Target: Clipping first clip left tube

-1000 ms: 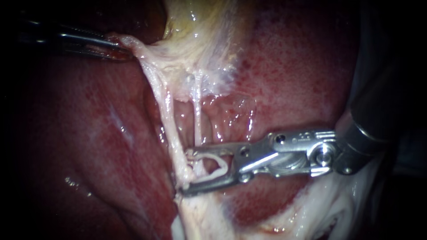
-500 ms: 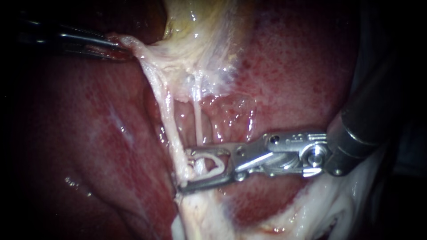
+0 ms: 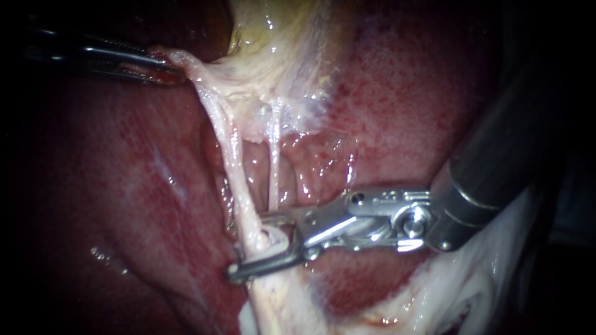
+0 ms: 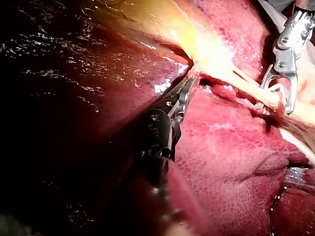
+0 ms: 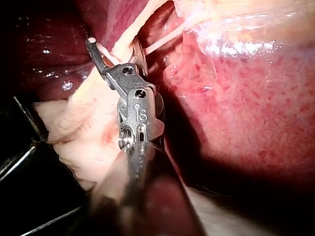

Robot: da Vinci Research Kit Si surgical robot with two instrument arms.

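The left tube (image 3: 233,161) is running as a pale, stretched strand from the gallbladder (image 3: 279,49) down across the liver (image 3: 422,111). The right instrument (image 3: 257,243) is reaching in to this tube's lower end, its jaws standing narrowly apart and straddling the tube, one jaw on each side; whether both are pressing on it is not clear. A small white clip (image 3: 273,234) is showing in the gap between the jaws, just beside the tube. The right tube (image 3: 274,174), much thinner, is hanging close beside the left tube and ending at the right instrument's upper jaw. At the left tube's upper end, the left instrument (image 3: 162,62) is holding the gallbladder's pale edge, its jaws closed on that tissue and pulling it sideways away from the tube. In the right wrist view the right instrument (image 5: 114,49) is showing its jaws parted around the pale strand.
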